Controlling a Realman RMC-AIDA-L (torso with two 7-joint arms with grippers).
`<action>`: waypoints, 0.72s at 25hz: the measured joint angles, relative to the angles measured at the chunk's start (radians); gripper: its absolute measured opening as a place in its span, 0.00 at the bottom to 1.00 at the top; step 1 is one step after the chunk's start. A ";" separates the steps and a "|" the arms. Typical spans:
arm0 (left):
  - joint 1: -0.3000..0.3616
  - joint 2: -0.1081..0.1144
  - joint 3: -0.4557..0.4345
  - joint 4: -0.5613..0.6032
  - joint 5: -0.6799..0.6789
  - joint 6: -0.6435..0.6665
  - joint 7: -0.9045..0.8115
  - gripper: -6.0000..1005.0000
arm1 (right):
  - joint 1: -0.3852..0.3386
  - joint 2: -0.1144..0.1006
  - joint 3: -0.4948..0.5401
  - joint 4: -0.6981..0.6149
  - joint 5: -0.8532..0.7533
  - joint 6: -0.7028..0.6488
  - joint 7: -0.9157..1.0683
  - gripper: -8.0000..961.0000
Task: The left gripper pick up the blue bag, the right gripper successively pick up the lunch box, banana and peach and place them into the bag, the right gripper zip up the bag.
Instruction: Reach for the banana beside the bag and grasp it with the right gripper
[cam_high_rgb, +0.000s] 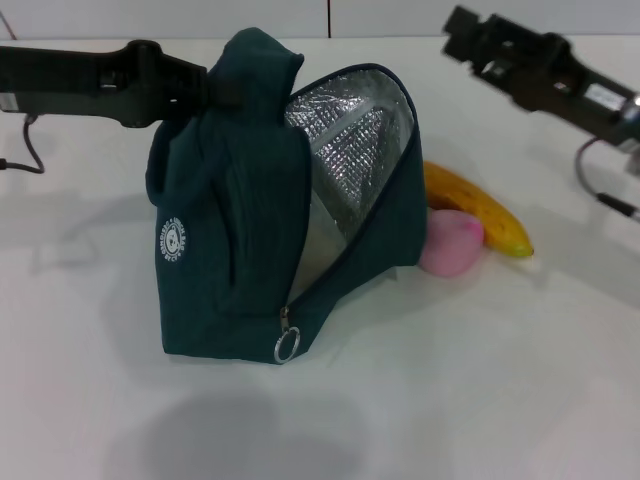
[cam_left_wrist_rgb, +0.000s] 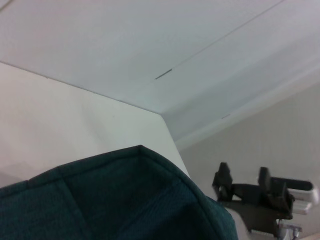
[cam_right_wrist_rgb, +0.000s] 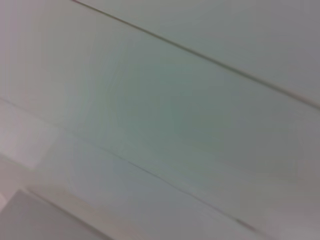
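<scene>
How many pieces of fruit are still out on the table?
2: the banana and the peach, touching, on the table right of the blue bag. The bag may hide others.

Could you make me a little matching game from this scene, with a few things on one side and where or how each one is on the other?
Things:
1. blue bag
2. banana
3. peach
4. right gripper

Descriptions:
A. pink, resting against the bag's right side
B. raised above the table, holding nothing
C. held up at the top by the left gripper, mouth unzipped, silver lining showing
D. yellow, lying behind the pink fruit

Pairs: 1-C, 2-D, 3-A, 4-B
</scene>
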 joint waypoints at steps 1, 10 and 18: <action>0.002 0.001 0.000 0.000 -0.001 0.000 0.000 0.04 | -0.020 -0.013 0.004 -0.031 -0.006 -0.001 -0.031 0.36; 0.005 0.004 0.000 0.002 -0.003 0.000 0.006 0.04 | -0.072 -0.190 0.018 -0.296 -0.280 0.094 0.018 0.68; 0.003 0.005 0.000 0.003 -0.004 0.000 0.009 0.04 | 0.062 -0.266 0.240 -0.436 -0.917 0.019 0.400 0.88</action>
